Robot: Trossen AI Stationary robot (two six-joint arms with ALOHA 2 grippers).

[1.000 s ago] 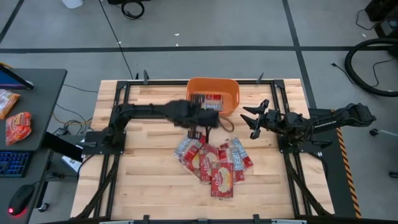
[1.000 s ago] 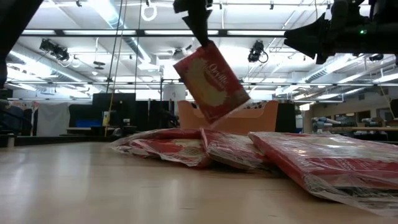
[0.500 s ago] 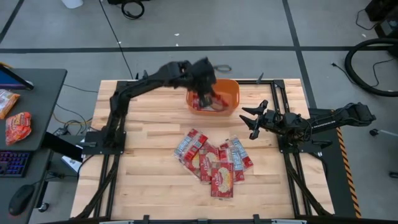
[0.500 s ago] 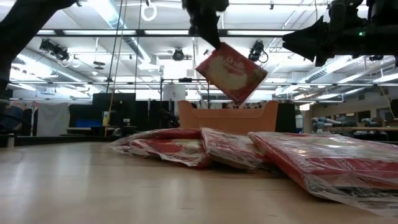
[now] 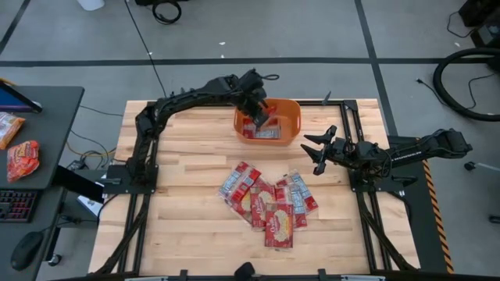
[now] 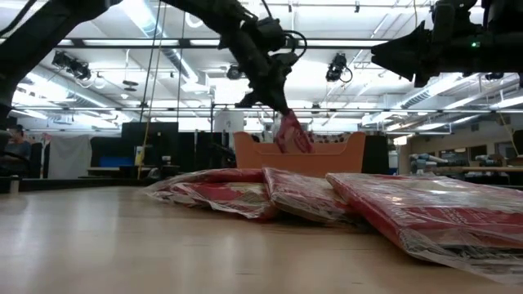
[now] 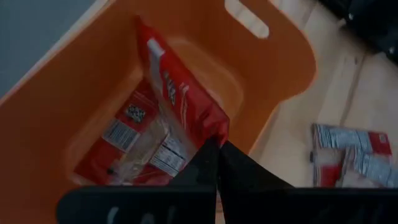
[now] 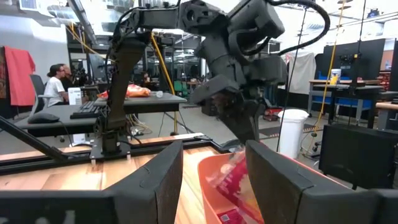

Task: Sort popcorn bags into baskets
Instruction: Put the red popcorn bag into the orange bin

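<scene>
So your left gripper [image 5: 260, 117] is hanging right over the orange basket [image 5: 291, 111] at the far side of the table, fingers pinched tight on the corner of a popcorn bag [image 7: 180, 102]. From the left wrist view that held bag dangles down inside the tub, tilted on edge, with at least one other packet [image 7: 134, 146] already lying flat on the basket floor under it. The low view shows the same thing from the side: the bag [image 6: 292, 133] half sunk behind the basket's front wall [image 6: 327, 155].

Your right gripper [image 5: 319, 148] is parked off to the right of the basket, above the table and well clear of everything, jaws spread wide with nothing in them.

The rest of the popcorn bags [image 5: 267, 204] sit in a loose overlapping pile on the wooden table [image 5: 187, 195], nearer the front edge than the basket and roughly mid-table. In the low view they fill the foreground, crinkly wrap and all. Can't get an exact count of the pile since they overlap
</scene>
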